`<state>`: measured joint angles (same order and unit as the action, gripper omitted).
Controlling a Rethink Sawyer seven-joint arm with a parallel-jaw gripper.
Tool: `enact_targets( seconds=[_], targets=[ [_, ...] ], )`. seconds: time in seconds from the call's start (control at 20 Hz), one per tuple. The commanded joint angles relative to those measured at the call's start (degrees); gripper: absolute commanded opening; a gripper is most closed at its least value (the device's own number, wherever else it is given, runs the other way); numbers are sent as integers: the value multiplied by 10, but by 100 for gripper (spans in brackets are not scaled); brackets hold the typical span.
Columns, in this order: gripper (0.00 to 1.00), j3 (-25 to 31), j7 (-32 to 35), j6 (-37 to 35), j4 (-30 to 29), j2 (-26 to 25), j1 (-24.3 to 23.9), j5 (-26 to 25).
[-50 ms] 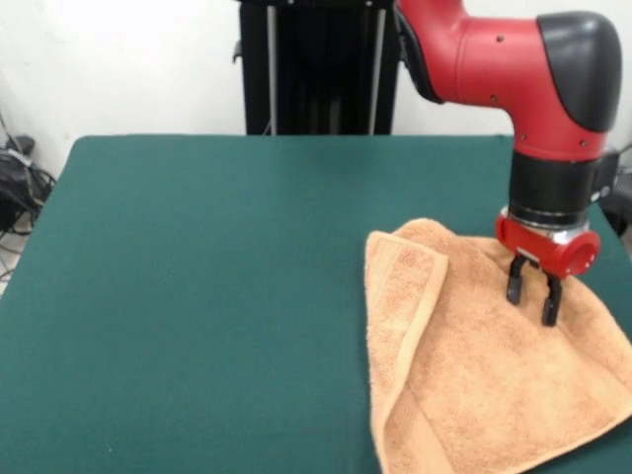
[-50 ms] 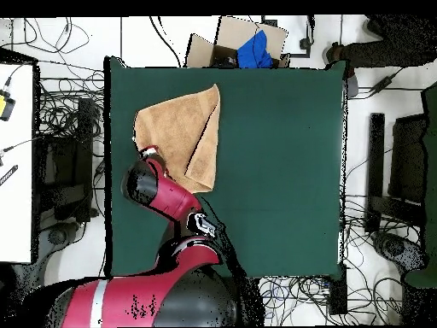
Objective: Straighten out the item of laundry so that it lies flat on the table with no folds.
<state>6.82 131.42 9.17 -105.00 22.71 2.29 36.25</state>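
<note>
Over the towel's far part, my gripper [image 1: 534, 297] hangs with its two black fingers [image 1: 514, 280] spread apart and pointing down, nothing between them; from the front view their tips seem at or just above the terry surface, and I cannot tell whether they touch it. Above the fingers sits my red wrist ring, then a black cuff, then the red arm [image 1: 494, 61] bending in from the top of the picture. Beneath me the peach-orange towel [image 1: 474, 365] lies on the dark green table [image 1: 197, 296], toward the right side in the front view and running down to the near edge of the picture. It is not flat: along its left side a long strip is folded over onto the rest, making a doubled flap with a woven border band showing along it. In the overhead view the towel [image 2: 179, 137] sits near one corner of the table [image 2: 282, 162], with my arm [image 2: 158, 192] covering its nearer edge. Beyond the table's far edge in that view stands a cardboard box [image 2: 218, 47] holding something blue, and cables lie across the floor around the table.
</note>
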Motion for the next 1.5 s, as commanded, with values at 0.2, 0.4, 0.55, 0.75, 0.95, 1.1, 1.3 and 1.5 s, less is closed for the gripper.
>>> enact_targets(
  seconds=[0.2, 0.4, 0.55, 0.75, 0.95, 1.1, 1.3, 1.5],
  targets=[
    [100, 65, 135, -79, -114, -33, 10, 13],
    [100, 60, 131, -81, -106, -35, 15, 19],
    [100, 69, 119, -60, -86, -53, 0, 3],
    [100, -12, 66, -60, -14, -73, 49, 18],
    [100, -63, 13, -84, 57, -90, 62, 11],
    [100, -149, -5, -158, 133, -102, 104, 28],
    [100, -212, 19, -244, 221, -119, 114, 2],
    [100, -237, 43, -321, 274, -108, 108, -33]
  ],
)
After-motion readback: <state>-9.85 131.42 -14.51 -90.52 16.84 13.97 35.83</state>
